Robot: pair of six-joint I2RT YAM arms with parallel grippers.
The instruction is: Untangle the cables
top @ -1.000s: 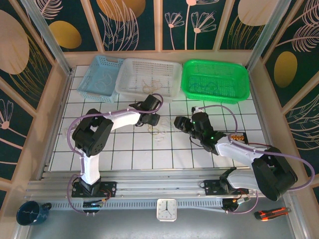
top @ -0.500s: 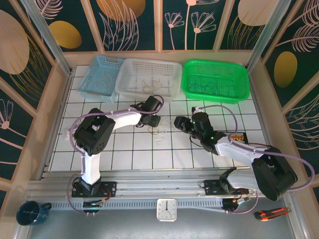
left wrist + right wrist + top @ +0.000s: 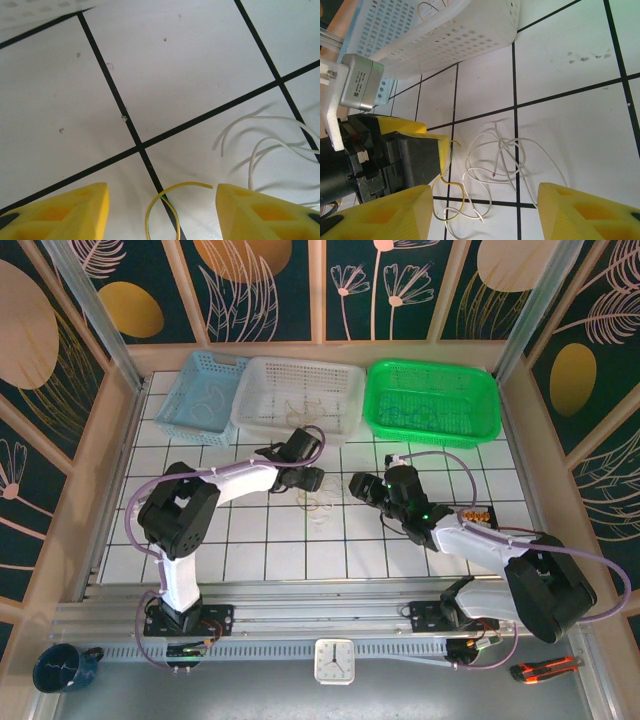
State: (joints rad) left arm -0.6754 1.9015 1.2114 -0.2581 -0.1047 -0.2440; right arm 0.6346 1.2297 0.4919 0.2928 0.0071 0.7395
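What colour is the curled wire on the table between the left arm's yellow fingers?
The wire is yellow with green, clearest in the left wrist view.

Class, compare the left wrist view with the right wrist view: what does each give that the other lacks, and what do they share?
Left wrist view: a close look at the yellowish-green cable curling between the left gripper's open fingers. Right wrist view: more of the white basket, the wider tangle of white cables, and the right gripper's open fingers. Shared: the gridded table, the white cables and the yellowish-green cable.
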